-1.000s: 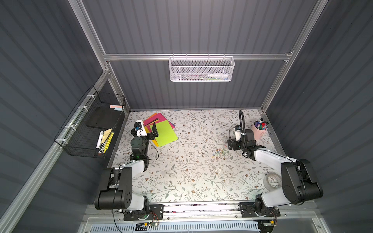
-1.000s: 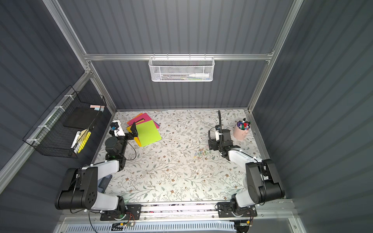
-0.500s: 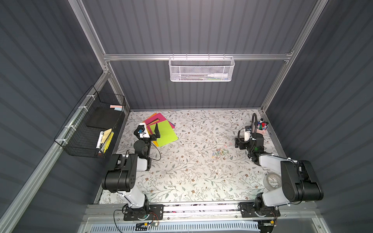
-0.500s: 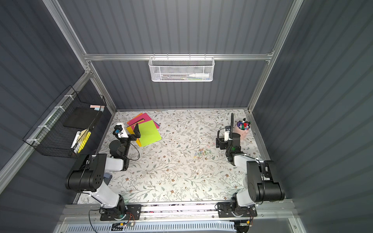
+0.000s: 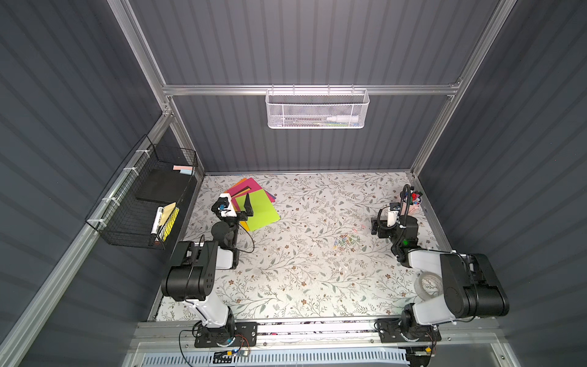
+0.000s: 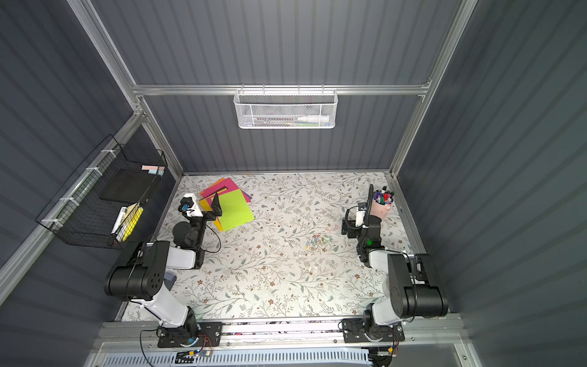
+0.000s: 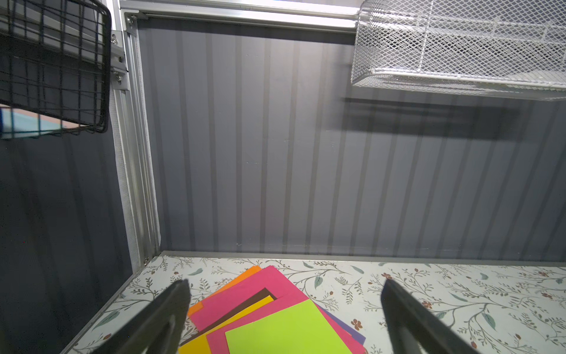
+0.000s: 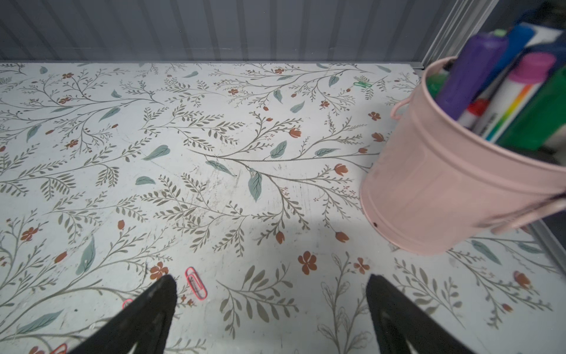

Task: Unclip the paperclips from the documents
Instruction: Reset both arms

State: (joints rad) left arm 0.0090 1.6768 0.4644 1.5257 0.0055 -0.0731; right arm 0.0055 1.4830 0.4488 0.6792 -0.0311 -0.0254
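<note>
Lime-green sheet tops the documents (image 5: 254, 208), a fanned stack of pink, yellow, orange, brown and purple paper. It lies flat in the far left corner of the bench (image 5: 301, 286). Left tool (image 7: 284, 286) hangs over the stack's near edge, jaws wide, nothing between them; likely posed to reach a sheet edge. No clip shows on the edges in view. Paperclips (image 5: 346, 242) lie loose in a mixed-colour scatter mid-bench, well apart from the paper; probably the drop spot. Right tool (image 8: 271, 281) sits low over bare bench near a pink bucket (image 8: 444, 184) of markers (image 8: 471, 70), jaws wide, empty. One pink paperclip (image 8: 196, 286) lies just beside a fingertip.
</note>
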